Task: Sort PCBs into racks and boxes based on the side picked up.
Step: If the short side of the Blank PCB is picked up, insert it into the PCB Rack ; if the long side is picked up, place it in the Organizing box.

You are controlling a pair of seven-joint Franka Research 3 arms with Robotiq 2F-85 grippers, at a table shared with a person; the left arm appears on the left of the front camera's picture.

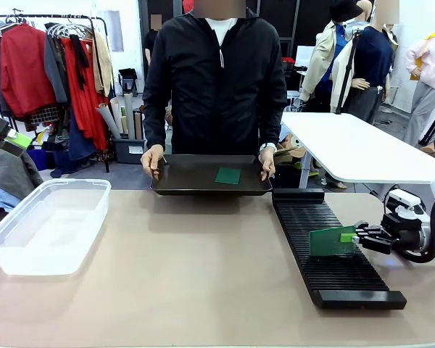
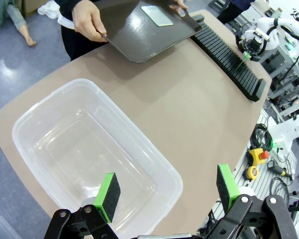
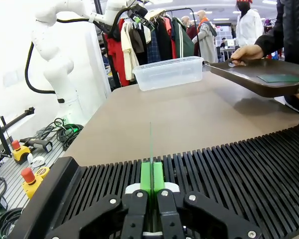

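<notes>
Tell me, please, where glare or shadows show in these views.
Left wrist view: light glares off the tray and streaks the tub. Right wrist view: the tray throws a soft shadow on the table; the PCB, edge-on, is a thin line. Front view: even light.

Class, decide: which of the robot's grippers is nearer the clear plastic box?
Left. The left gripper hangs open above the box edge; the right gripper is across the table, shut on a PCB at the rack.

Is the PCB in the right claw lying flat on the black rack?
No, the right claw holds the PCB upright on its edge over the slots of the black rack.
</notes>
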